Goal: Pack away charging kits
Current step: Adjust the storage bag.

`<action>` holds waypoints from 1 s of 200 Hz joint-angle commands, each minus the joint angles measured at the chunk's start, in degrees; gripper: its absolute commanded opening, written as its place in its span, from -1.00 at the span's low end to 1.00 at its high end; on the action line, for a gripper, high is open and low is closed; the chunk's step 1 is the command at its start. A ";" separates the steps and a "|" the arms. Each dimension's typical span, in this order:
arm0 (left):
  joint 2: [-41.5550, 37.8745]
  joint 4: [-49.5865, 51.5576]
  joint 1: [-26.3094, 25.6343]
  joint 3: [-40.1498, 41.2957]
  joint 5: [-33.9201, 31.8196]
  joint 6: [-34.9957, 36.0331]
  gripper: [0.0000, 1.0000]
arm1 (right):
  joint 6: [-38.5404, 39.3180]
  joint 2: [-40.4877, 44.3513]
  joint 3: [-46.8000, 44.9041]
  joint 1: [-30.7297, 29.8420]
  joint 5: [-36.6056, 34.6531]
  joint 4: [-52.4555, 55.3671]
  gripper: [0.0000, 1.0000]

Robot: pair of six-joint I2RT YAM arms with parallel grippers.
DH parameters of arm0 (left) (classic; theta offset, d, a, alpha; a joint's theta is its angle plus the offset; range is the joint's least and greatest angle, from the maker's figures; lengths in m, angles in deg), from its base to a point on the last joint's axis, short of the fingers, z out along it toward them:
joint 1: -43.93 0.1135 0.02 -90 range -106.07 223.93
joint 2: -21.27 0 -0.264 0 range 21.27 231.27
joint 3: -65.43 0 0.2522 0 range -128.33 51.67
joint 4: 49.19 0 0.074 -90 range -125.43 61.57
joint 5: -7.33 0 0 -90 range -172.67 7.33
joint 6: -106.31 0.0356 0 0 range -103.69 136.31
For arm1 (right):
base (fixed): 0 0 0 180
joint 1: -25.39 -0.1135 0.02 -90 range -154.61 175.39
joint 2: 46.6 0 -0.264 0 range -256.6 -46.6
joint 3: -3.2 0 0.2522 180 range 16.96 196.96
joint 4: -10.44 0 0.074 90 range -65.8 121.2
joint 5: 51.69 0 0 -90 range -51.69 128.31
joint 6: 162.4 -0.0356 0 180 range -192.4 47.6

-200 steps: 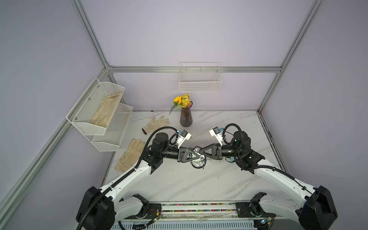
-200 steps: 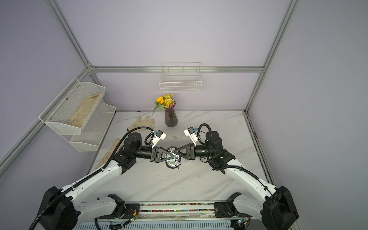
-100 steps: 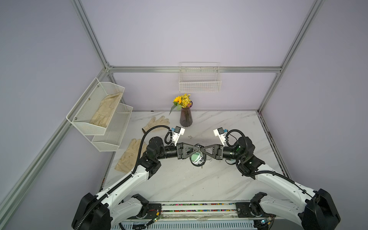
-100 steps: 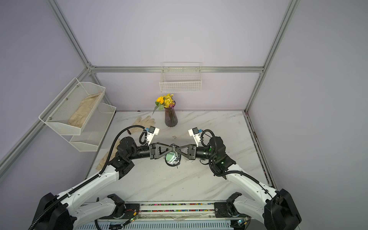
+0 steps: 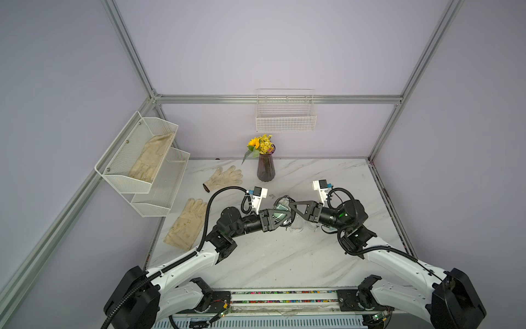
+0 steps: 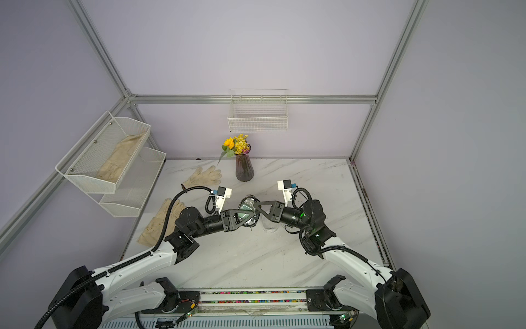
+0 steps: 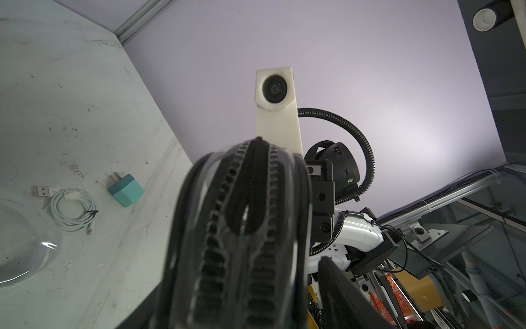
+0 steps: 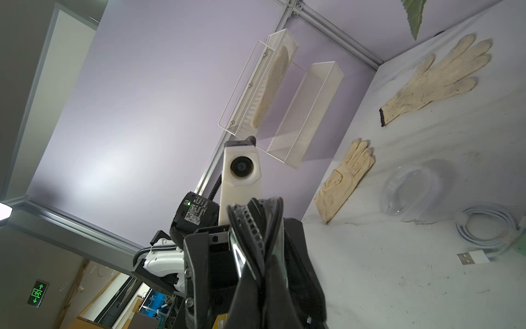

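- Charging kits are split: one set rides in the air inside a black-rimmed case (image 5: 281, 203). Another lies loose on the table (image 5: 270, 265), right of centre and beneath the arms.
- On the left gripper (image 5: 284, 218) the fingers (image 7: 341, 290) have spread since a second ago. They now stand either side of the case, and the left wrist view shows a gap beside one, so I judge they have let go.
- On the right gripper (image 5: 291, 206) the fingers have clamped hard onto the zip rim, so this pinch alone seems to carry the case.
- That case was already high over the middle of the table a second ago. It is now a little farther back, hanging between both grippers. Something greenish shows through its wall; whether the zip is closed I cannot tell.
- For the task this reads as a handover: the left is free to regrip or work the zip while the right steadies.
- Still unpacked on the table are a clear case (image 8: 410, 190), a coiled white cable (image 7: 72, 212) just beside it, and a teal plug (image 7: 126, 190) just beside the cable.
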 commanded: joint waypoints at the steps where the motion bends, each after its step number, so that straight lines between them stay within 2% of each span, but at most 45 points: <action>1: -0.04 -8.42 -0.17 3.47 -4.96 -2.53 0.28 | -3.01 -0.48 -1.19 -0.11 -3.07 -4.98 -1.00; 44: 0.80 -10.89 -0.15 4.07 -7.96 -3.96 -0.02 | -4.48 -0.89 -2.70 -0.21 -4.80 -6.19 -1.00; 94: 4.26 -14.49 -0.26 3.12 -7.73 -4.90 0.02 | -5.37 -2.32 -3.03 -0.88 -5.40 -7.85 -0.99; 122: 5.11 -17.45 -0.26 3.97 -10.05 -5.80 -0.09 | -5.19 -2.72 -2.67 -1.50 -5.11 -6.97 -1.00; 128: 4.85 -18.23 -0.26 4.44 -11.23 -5.72 -0.14 | -4.91 -2.66 -2.58 -1.59 -4.95 -6.41 -0.99; 142: 4.12 -17.92 -0.09 5.26 -13.77 -5.80 -0.45 | -4.27 -2.18 -2.33 -1.70 -4.66 -4.81 -0.95; 150: 3.61 -17.09 0.09 5.49 -14.65 -5.93 -0.46 | -3.48 -1.73 -1.97 -1.70 -4.14 -3.39 -0.84; 173: 0.86 -14.83 1.04 6.84 -17.47 -7.21 -0.47 | 0.62 1.97 -0.04 -1.61 -3.72 4.98 -0.26; 188: -1.46 -11.17 1.86 7.55 -19.75 -8.91 -0.40 | 8.99 5.59 4.09 -1.61 -6.63 17.73 -0.05; 200: -3.29 -7.61 2.61 7.65 -20.57 -9.72 -0.35 | 15.42 7.54 7.90 -1.67 -9.04 27.41 0.01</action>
